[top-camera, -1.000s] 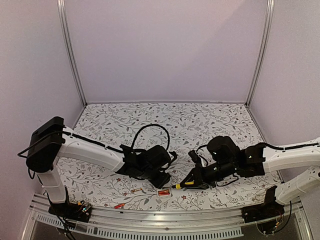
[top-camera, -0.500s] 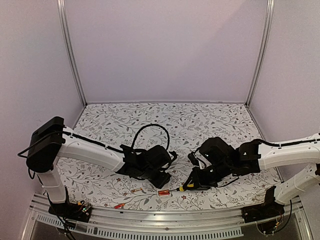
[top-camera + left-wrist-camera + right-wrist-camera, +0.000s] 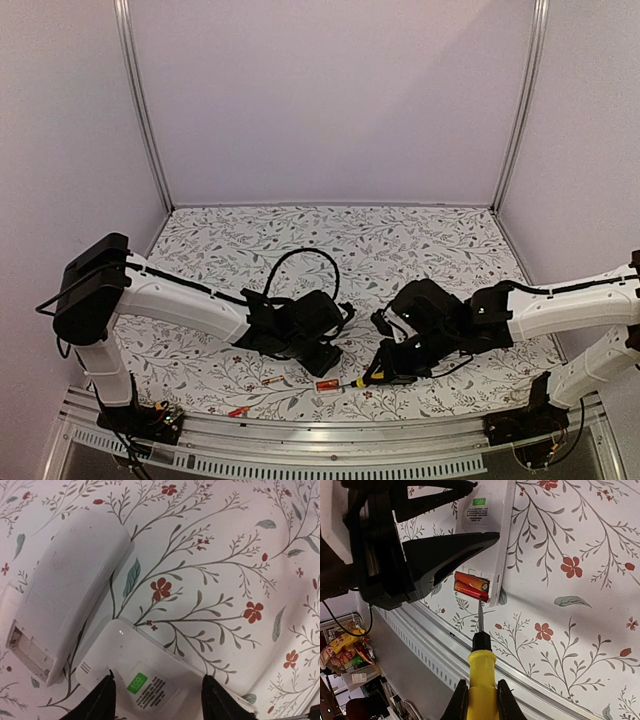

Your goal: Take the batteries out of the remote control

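Hidden or unclear: in the top view the left gripper's body covers most of the flat white plastic remote control [image 3: 499,560], and the right wrist view cuts off its far end. A second white remote-like device with an open, empty compartment lies just beside the remote; its lower end lies within the frame. A small red-orange cylinder [image 3: 272,381] lies loose near the front edge, too small to identify with certainty.

The left gripper [image 3: 158,680] stands about half open and clasps nothing. Its black fingers [image 3: 450,545] reach across the back of the remote on either side of the green label; whether they press down cannot be told.

The right gripper [image 3: 481,700] is clamped on the yellow handle of a slim-shafted screwdriver [image 3: 481,675]. The tip sits at the open compartment end, just beside the lower cell; contact cannot be confirmed.

The batteries [image 3: 471,586], two red-orange cylinders with gold ends, lie side by side in the compartment at the remote's near end.

Edges: that end is close to the aluminium rail [image 3: 400,430] along the front. The floral-patterned table [image 3: 420,240] runs on behind both arms to the back wall.
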`<action>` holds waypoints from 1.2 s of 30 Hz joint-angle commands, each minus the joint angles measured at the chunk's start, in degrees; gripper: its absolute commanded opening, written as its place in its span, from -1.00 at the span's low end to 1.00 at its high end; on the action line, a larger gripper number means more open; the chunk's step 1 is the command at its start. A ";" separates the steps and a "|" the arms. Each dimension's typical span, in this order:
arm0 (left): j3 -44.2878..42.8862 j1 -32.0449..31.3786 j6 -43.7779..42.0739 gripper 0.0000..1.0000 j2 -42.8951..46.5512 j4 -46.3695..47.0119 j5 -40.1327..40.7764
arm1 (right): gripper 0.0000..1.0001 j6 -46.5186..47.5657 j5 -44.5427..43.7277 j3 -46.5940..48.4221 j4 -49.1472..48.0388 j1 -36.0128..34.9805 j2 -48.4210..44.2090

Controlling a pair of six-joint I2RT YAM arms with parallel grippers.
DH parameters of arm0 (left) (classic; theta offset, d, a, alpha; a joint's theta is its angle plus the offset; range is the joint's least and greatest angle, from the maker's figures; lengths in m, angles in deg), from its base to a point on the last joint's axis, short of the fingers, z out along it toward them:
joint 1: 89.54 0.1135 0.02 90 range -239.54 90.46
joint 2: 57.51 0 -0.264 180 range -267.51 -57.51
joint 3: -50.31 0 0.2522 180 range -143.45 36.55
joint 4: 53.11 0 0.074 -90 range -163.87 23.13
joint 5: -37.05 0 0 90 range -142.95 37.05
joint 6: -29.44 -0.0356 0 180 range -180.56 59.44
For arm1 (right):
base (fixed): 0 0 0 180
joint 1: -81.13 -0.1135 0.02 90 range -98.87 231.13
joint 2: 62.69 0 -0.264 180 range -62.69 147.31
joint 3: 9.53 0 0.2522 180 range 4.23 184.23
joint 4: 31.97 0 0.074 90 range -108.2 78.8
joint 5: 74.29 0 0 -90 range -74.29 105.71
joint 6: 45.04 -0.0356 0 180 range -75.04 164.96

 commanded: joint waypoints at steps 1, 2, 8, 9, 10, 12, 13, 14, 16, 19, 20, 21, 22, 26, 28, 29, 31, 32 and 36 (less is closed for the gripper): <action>3.76 -1.01 1.72 0.15 -5.29 -11.89 -4.87 | -1.00 0.31 -3.49 0.78 -0.06 -0.38 2.08; 3.77 -1.00 1.76 0.15 -5.29 -11.90 -4.93 | -1.00 0.24 -3.94 0.78 -0.12 -0.42 2.32; 3.60 -1.01 1.85 0.15 -5.30 -11.86 -4.95 | -1.00 -0.62 -6.64 0.39 -1.54 -0.38 3.09; 3.52 -0.99 1.89 0.16 -5.32 -11.88 -5.02 | -1.00 -0.71 -6.97 0.41 -1.83 -0.42 3.15; 3.48 -0.99 1.93 0.15 -5.23 -11.84 -5.03 | -1.00 -0.89 -7.36 0.61 -1.65 -0.43 3.22; 3.53 -0.99 2.01 0.15 -5.24 -11.82 -5.08 | -1.00 -0.85 -8.20 1.37 -0.48 -0.47 3.34; 3.58 -1.03 2.04 0.15 -5.15 -11.86 -5.11 | -1.00 -0.64 -8.59 1.70 0.25 -0.51 3.35; 3.56 -1.06 2.06 0.16 -5.13 -11.89 -5.04 | -1.00 -0.54 -9.28 2.00 1.11 -0.58 3.27; 3.49 -1.01 2.00 0.15 -5.16 -11.90 -5.02 | -1.00 -0.32 -10.12 2.18 1.96 -0.65 2.97; 3.40 -1.01 1.88 0.16 -5.12 -11.89 -4.89 | -1.00 -0.23 -9.82 2.67 3.03 -0.82 2.72; 3.42 -0.95 1.91 0.16 -5.17 -11.96 -4.91 | -1.00 -0.22 -9.84 3.08 3.58 -1.01 2.66; 3.50 -0.92 1.98 0.16 -5.11 -12.01 -4.85 | -1.00 -0.09 -10.00 3.45 4.28 -1.23 2.56; 3.51 -0.90 1.96 0.15 -5.08 -11.99 -4.78 | -1.00 0.01 -10.05 3.83 4.89 -1.38 2.35; 3.51 -0.84 2.00 0.15 -5.08 -12.00 -4.69 | -1.00 0.14 -11.70 4.55 6.69 -1.57 -0.20; 3.43 -0.82 2.01 0.15 -5.25 -12.03 -4.72 | -1.00 -0.07 -12.64 4.64 7.05 -1.57 -1.57; 3.35 -0.81 2.00 0.15 -5.27 -11.99 -4.75 | -1.00 -0.19 -12.83 4.58 6.92 -1.62 -2.06; 3.22 -0.81 1.91 0.15 -5.38 -12.01 -4.68 | -1.00 -0.25 -12.83 4.48 6.56 -1.57 -2.06; 3.17 -0.81 1.88 0.15 -5.37 -11.99 -4.72 | -1.00 -0.22 -12.60 4.29 6.07 -1.57 -1.87; 3.10 -0.87 1.91 0.16 -5.40 -12.07 -4.60 | -1.00 0.19 -11.37 4.03 3.68 -1.57 -0.51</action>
